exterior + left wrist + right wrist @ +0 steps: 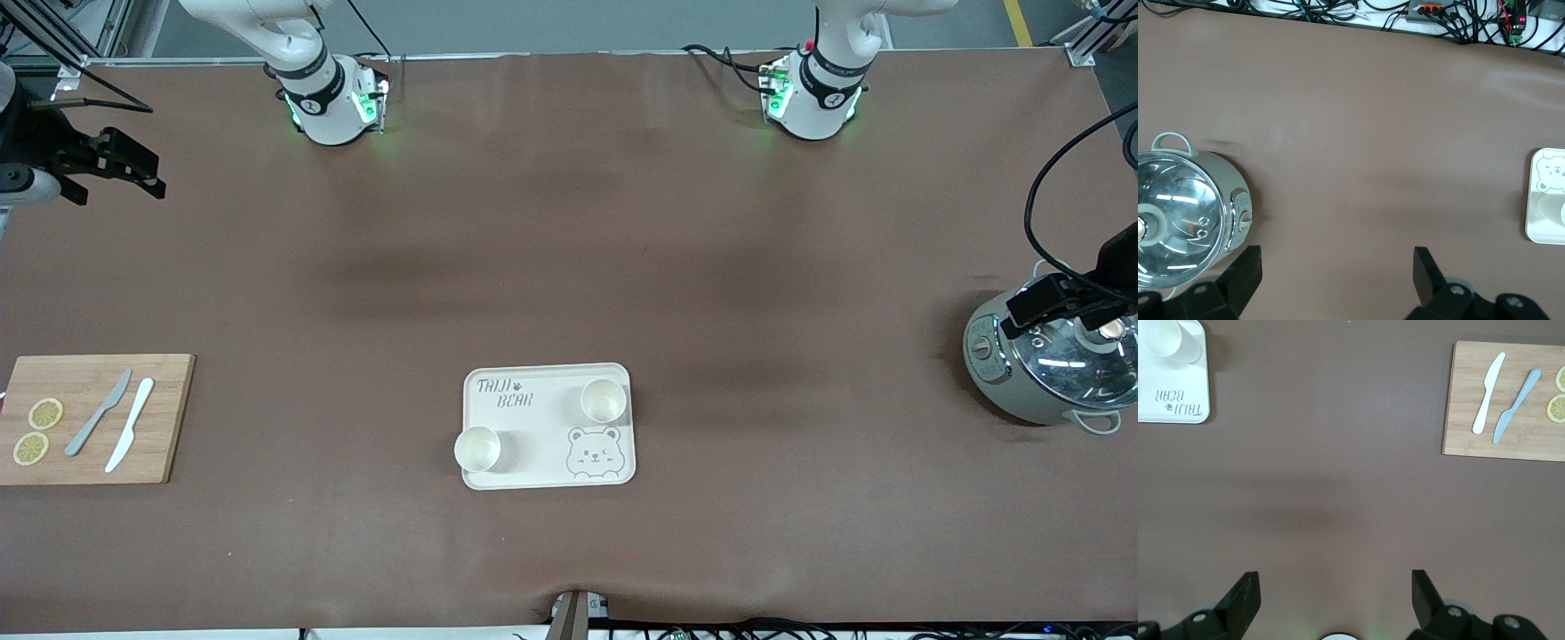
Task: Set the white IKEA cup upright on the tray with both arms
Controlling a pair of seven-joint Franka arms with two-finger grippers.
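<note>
Cream tray [544, 476] w/ grey bear print, white cups [477, 449], brown table [569, 222], bamboo-tan board [169, 418].

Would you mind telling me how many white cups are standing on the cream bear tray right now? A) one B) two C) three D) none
B: the front view shows two upright white cups on the tray, one cup above the bear drawing and the other cup at the tray's edge toward the right arm's end of the table.
</note>
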